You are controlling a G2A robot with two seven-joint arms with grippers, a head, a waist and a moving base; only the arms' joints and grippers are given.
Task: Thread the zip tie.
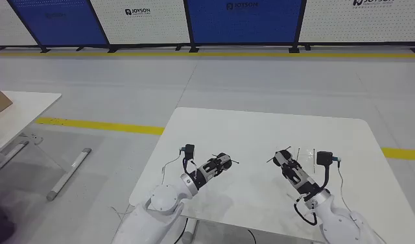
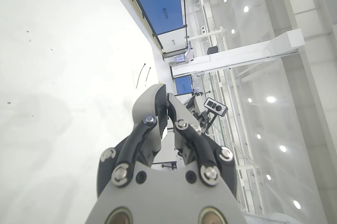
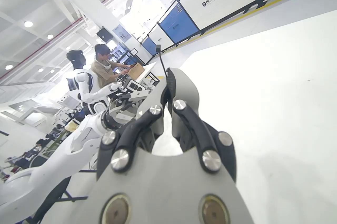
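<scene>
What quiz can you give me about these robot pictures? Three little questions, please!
1. True or false: the right gripper is open and holds nothing.
2. How many spare zip ties lie on the table in the left wrist view?
3. What colour is the zip tie that sticks out of the right gripper? A white, B black, C red.
Key: 1 false, it is shut on the zip tie; 2 two; 3 B.
</scene>
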